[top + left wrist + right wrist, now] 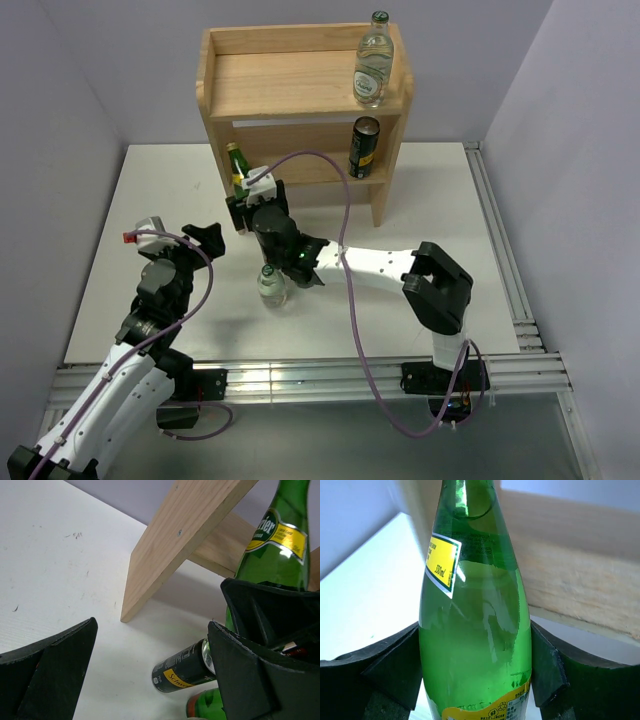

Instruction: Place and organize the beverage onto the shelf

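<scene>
Between the right gripper's (476,690) jaws, pinched at its broad belly, the tall green glass bottle (475,625) seems weighty, slick, breakable; the left gripper (150,660) gapes wide, empty.

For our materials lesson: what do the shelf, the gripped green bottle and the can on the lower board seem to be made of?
The shelf looks like pale bare wood, matt, with visible grain. The green bottle is likely glass: glossy, see-through, sharp highlights, though plastic cannot be ruled out. The can is probably metal under a dark glossy print.
</scene>
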`<state>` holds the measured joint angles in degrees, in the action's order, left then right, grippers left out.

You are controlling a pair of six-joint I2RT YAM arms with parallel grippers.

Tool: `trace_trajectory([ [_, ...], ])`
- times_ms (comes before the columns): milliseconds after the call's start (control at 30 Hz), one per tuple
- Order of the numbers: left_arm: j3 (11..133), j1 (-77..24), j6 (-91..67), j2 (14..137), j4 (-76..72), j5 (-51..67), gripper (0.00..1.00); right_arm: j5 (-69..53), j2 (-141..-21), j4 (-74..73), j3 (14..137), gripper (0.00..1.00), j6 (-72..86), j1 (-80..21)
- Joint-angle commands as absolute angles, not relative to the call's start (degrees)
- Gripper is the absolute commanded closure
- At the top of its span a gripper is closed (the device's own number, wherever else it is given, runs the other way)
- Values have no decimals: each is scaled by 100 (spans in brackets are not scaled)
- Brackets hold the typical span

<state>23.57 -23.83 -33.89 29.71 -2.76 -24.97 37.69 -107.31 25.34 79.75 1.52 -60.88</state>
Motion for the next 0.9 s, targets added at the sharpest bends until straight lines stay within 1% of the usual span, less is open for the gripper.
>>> trace_trajectory([
  [0,2303,-2408,-3393,2944,-527,-2575,1,4192,-10055,4482,8183,100,-658,-6284],
  [200,2294,-2408,-3393,2979,-580,-2575,1,4429,-10125,5237,8288,100,-1441,-6434],
  [567,2311,-2408,-3366,2971,-580,-2619,1,4869,-10783,6740,8612,100,-2557,-6416],
  [867,2312,-2408,-3349,2971,-545,-2681,1,4825,-11048,6838,8833,100,-2505,-6311],
])
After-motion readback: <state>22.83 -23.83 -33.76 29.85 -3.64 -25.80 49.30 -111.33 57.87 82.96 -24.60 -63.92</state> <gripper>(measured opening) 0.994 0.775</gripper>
